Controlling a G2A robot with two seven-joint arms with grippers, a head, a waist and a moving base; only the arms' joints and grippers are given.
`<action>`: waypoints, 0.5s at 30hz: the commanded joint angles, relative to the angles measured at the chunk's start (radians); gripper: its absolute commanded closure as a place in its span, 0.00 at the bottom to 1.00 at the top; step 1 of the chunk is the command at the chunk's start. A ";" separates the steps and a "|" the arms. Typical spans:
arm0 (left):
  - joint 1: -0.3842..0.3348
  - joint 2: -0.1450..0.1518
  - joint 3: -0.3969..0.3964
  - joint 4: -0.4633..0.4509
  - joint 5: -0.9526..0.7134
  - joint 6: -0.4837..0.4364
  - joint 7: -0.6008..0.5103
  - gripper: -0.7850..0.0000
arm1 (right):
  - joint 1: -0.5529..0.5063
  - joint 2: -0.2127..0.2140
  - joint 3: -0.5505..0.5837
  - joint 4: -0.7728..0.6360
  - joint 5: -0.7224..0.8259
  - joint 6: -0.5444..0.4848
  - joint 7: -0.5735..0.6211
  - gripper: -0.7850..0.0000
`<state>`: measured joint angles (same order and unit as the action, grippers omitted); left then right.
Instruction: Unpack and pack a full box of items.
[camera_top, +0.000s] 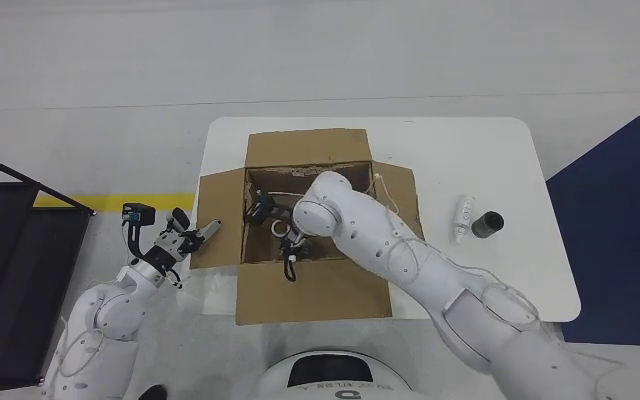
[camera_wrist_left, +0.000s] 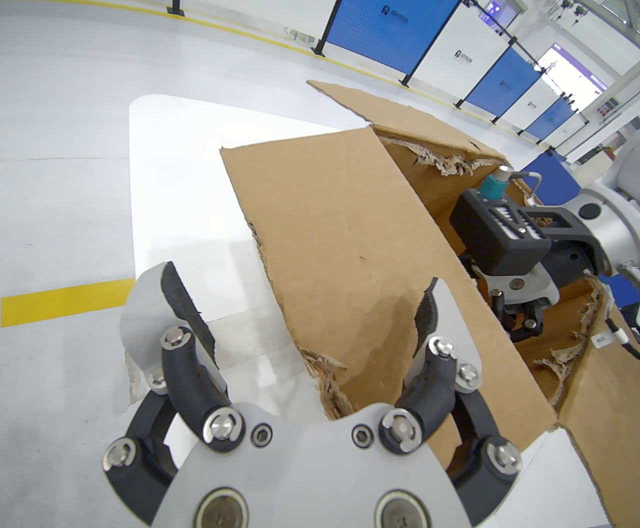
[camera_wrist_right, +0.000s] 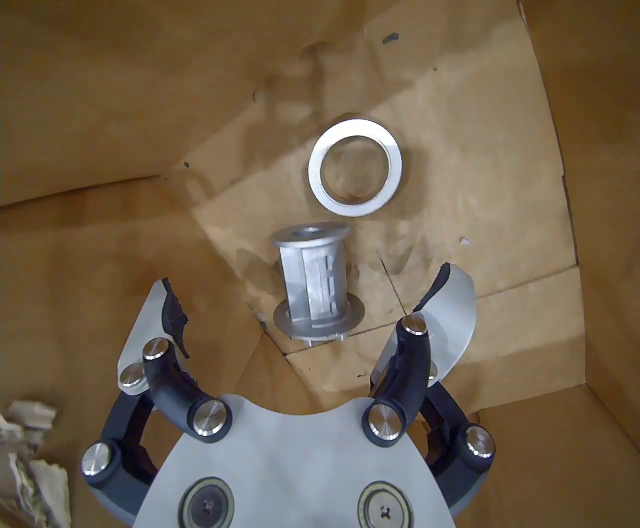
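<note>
Cardboard box (camera_top: 308, 148) at mid-table, flaps splayed, torn at the corners.

Far left: left gripper (camera_wrist_left: 300, 290) outside box, jaws wide apart and empty, pointed at outer face of left flap (camera_top: 225, 200). Touching or just short: cannot tell.

Centre: right gripper (camera_wrist_right: 306, 287) down inside box, jaws spread, holding nothing, poised above flanged metal spool (camera_wrist_right: 312, 280) lying on its side on box floor. Flat metal ring (camera_wrist_right: 355, 167) lying just beyond spool, apart from it.

Right of box, on table (camera_top: 470, 150): white piece (camera_top: 460, 218) and dark cylinder (camera_top: 488, 224), side by side, apparently already unpacked.

Step in hand, as judged: lift out spool.
- Lower straight and centre pads on barrel between the two flanges.
- Close firmly and keep spool steady.
- Avoid nudging ring or catching side wall on the lift.
- Keep left gripper clear of flap, or steadying it, to prevent box shifting.
</note>
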<state>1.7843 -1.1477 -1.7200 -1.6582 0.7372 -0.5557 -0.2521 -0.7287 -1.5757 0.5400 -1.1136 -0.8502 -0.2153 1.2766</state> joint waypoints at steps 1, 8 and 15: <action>0.000 0.000 0.000 0.000 0.000 0.000 0.000 0.00 | 0.017 -0.016 -0.022 0.038 0.004 0.006 -0.013 0.19; 0.000 0.000 0.000 0.000 0.000 0.000 0.000 0.00 | 0.066 -0.064 -0.075 0.155 0.005 0.030 -0.018 0.55; 0.000 0.000 0.000 0.000 0.000 0.000 0.000 0.00 | 0.115 -0.088 -0.069 0.214 0.013 0.044 -0.023 1.00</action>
<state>1.7843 -1.1477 -1.7200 -1.6582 0.7372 -0.5557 -0.2521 -0.6215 -1.6647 0.4594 -0.9003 -0.8434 -0.1727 1.2612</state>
